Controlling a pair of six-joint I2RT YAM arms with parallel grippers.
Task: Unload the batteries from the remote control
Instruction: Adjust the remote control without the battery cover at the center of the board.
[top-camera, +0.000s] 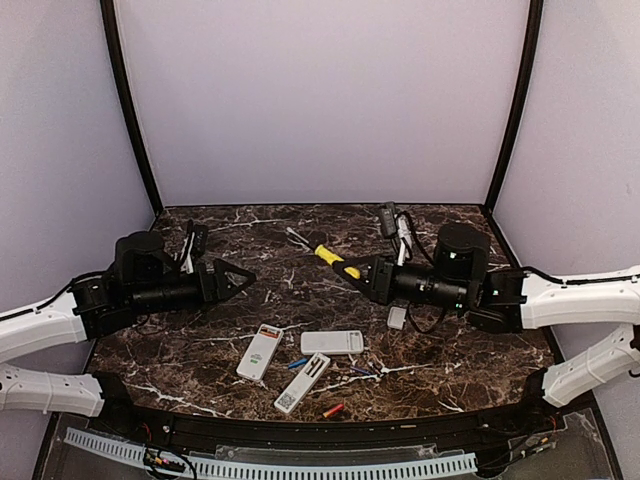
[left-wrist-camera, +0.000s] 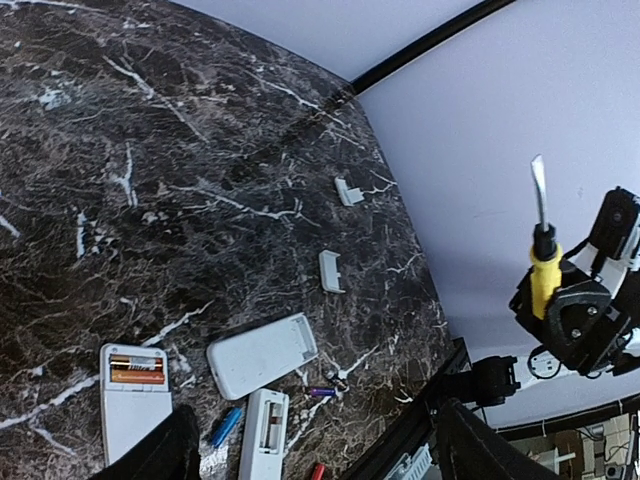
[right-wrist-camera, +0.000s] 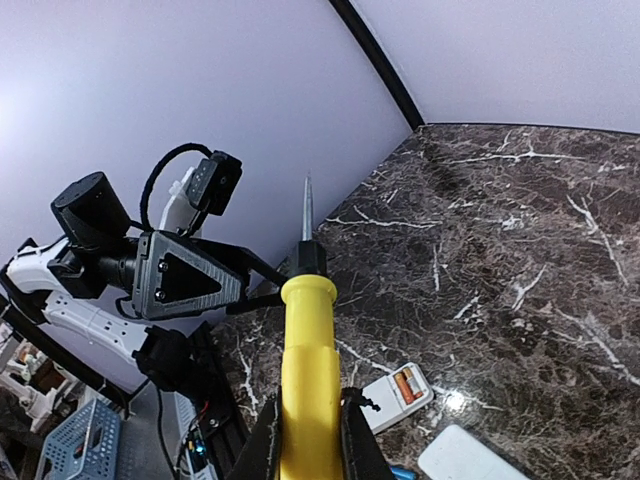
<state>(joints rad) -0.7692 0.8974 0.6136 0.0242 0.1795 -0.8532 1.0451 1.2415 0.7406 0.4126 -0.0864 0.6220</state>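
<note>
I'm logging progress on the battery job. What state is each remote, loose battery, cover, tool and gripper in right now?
left remote: compartment open, orange batteries inside.
middle remote: flat, no open compartment visible.
near remote: compartment open, looks empty.
blue battery: out, lying loose.
red battery: out, lying loose.
white covers: off, lying loose.
screwdriver: held off the surface.
left gripper: open, empty.
right gripper: shut on screwdriver.

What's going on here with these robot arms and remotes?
The two arms are unloading remote controls. The right gripper holds a yellow screwdriver up off the table; the left gripper is open and empty. One remote still has orange batteries inside, and a blue battery lies loose beside it.
</note>
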